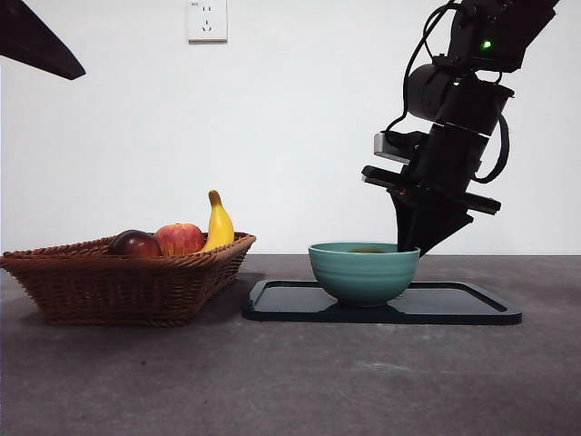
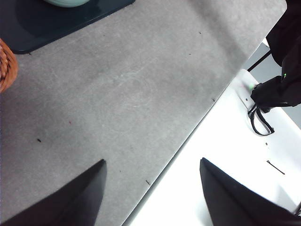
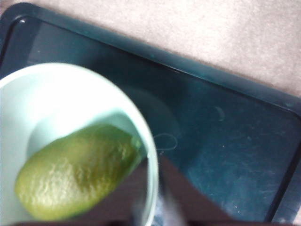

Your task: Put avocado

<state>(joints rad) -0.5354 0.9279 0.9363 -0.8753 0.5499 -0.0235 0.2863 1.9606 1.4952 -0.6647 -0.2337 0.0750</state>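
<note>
The avocado [image 3: 75,176], dull olive green with matte skin, lies inside the pale green bowl [image 3: 61,94] in the right wrist view. From the front, the bowl [image 1: 363,272] stands on a dark tray [image 1: 454,304], and only a dark sliver shows above its rim. My right gripper [image 1: 413,238] reaches down from the upper right to the bowl's right rim, right beside the avocado. My left gripper [image 2: 150,188] is open and holds nothing. It hovers over the table's edge and shows in the front view only as a black tip [image 1: 36,41] at the top left.
A wicker basket [image 1: 118,282] stands left of the tray and holds a dark maroon fruit [image 1: 134,242], a red-and-yellow apple [image 1: 180,238] and a banana [image 1: 219,222]. A wall socket [image 1: 207,20] is on the white wall behind.
</note>
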